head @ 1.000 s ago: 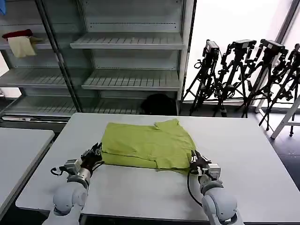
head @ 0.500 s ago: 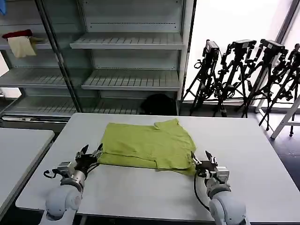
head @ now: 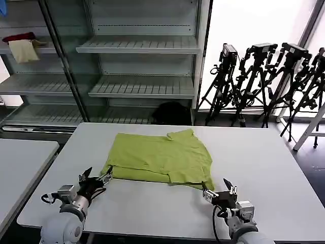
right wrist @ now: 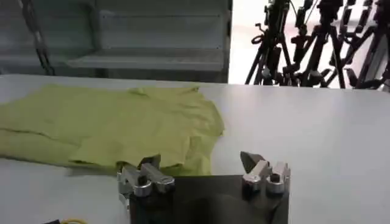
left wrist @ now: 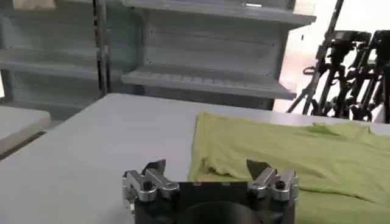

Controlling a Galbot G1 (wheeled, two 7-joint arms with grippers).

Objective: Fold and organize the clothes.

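The clothes, one lime-green T-shirt [head: 160,156], lie folded flat in the middle of the white table [head: 264,162], with a sleeve sticking out at the far right corner. My left gripper [head: 97,175] hovers just off the shirt's near left corner, open, with nothing between its fingers. My right gripper [head: 216,187] is open too, a short way off the near right corner. In the left wrist view the left gripper [left wrist: 206,167] faces the shirt's [left wrist: 292,152] folded edge. The right wrist view shows the right gripper [right wrist: 201,161] in front of the shirt's [right wrist: 109,122] near corner.
Metal shelving [head: 142,66] stands behind the table, with a red cloth [head: 20,36] and a cream cloth [head: 23,51] on an upper left shelf. Camera tripods [head: 264,76] cluster at the back right. A second table [head: 20,157] stands at the left.
Both grippers have drawn back from the shirt's near corners towards me. The shirt's near edge has settled flat on the table.
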